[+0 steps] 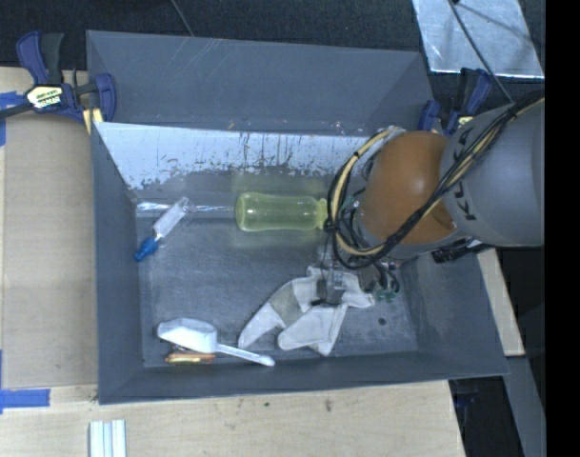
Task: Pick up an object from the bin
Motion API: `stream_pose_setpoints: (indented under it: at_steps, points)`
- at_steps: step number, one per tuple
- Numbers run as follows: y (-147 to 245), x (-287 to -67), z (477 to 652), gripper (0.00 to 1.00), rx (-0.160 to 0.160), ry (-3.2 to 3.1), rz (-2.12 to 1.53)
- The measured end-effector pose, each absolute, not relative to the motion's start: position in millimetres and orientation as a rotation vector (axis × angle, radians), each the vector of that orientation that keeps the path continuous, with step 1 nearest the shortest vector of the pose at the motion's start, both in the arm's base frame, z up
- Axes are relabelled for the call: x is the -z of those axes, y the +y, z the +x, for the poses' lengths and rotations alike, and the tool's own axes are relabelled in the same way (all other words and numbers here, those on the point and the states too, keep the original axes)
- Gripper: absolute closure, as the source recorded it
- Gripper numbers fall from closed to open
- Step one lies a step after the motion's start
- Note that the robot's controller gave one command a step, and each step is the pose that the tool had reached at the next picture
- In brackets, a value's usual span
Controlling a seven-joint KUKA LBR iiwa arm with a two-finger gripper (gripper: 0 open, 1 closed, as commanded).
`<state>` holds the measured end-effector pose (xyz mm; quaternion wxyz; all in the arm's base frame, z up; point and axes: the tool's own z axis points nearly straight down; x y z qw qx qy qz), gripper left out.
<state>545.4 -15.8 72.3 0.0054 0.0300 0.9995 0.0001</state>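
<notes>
My gripper [330,289] is low in the right half of the bin, its fingers down on the right end of a crumpled white cloth [294,320] that lies on the floor near the front wall. Cloth folds bunch up around the fingertips, and how far apart the fingers stand is hidden. Just behind the gripper a pale yellow-green plastic bottle [278,211] lies on its side against the back wall.
A white plastic spoon [202,337] with a brown stick-like thing [190,357] beside it lies at the front left. A clear syringe with a blue tip [162,228] rests at the back left. The arm's orange cover and cables hang over the bin's right side.
</notes>
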Motion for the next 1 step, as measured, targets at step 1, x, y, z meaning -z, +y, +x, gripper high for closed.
stream_pose_setpoints:
  at_steps: [1]
  points:
    - [-30.1,-227.1,532.5,1.00,0.001,3.133,0.076]
